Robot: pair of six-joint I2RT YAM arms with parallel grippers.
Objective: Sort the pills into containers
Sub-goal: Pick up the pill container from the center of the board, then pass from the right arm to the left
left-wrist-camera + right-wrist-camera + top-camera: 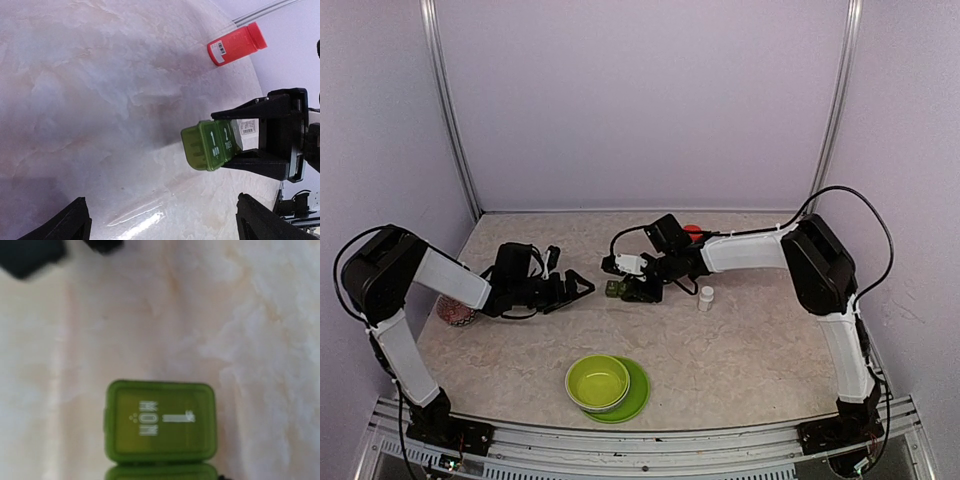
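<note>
At the far left, well behind the left fingers (74,222), the left arm hangs over a small patterned object (453,311) that is too small to identify. These fingers are spread as wide as they go and hold nothing. They point at the containers (209,146), which sit just ahead of their tips without touching them. The two lids that show, MON and TUES, look closed, and no loose pills can be made out. The right fingers (252,107) are closed on the strip, one against each long side. They hold it toward its far end, so the MON compartment juts out free toward the left fingers. Whether the strip rests on the surface (100,100) or hangs just above it cannot be told. A white vial (706,298) stands just behind the right fingers, beside the wrist, and the orange-red bottle (692,231) lies farther back. The hold is on smooth plastic away from the free end, so a push or pry on a lid from the left fingers could swivel the strip or pop it loose. Both sets of fingers are also very near, so a misjudged approach could knock them together, and a swing of the right arm could topple the vial.
</note>
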